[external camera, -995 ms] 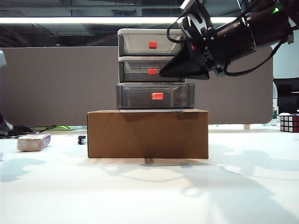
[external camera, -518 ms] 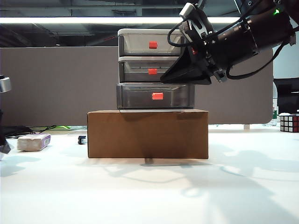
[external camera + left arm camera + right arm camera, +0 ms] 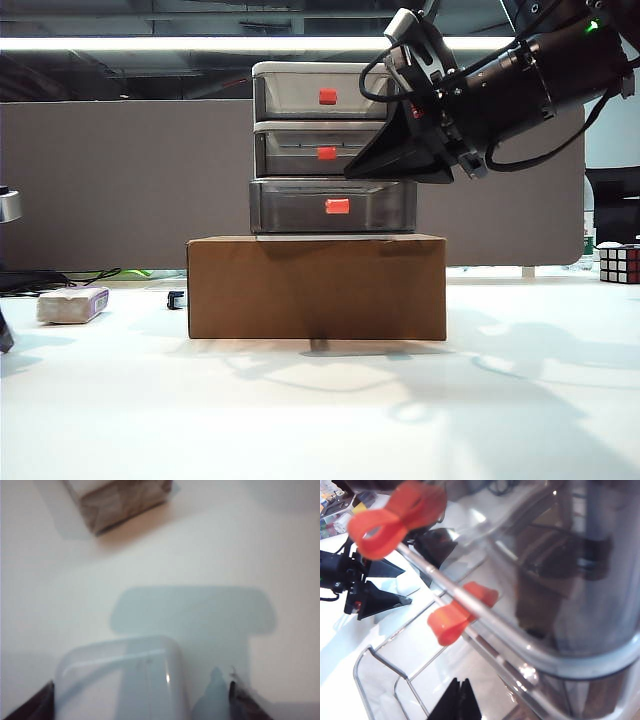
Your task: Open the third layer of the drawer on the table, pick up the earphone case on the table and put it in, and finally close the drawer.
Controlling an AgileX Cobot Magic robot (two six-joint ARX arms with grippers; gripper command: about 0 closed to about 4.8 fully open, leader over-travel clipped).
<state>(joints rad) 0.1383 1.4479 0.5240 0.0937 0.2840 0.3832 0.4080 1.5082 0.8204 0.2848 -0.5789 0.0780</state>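
The earphone case (image 3: 120, 680), a smooth whitish oval, lies on the white table (image 3: 200, 570) between the spread fingers of my left gripper (image 3: 137, 705), which is open around it without gripping. In the exterior view only a dark tip of that gripper (image 3: 4, 338) shows at the left edge, and the case is out of view. The drawer (image 3: 330, 150) stands on a brown cardboard box (image 3: 316, 287). Its third layer (image 3: 333, 205) is pulled out toward the camera. My right gripper (image 3: 352, 166) hangs shut and empty in front of the middle tier, its closed fingertips (image 3: 460, 700) over the open tray (image 3: 380, 675).
A white-and-purple block (image 3: 72, 304) lies on the table at the left, close beyond the case (image 3: 120, 502). A small dark object (image 3: 176, 298) sits beside the box. A Rubik's cube (image 3: 619, 264) stands at the far right. Red-orange handles (image 3: 452, 617) show close to the right wrist.
My left arm has sunk at the left edge of the exterior view, down toward the table. My right gripper has dipped slightly and since held still.
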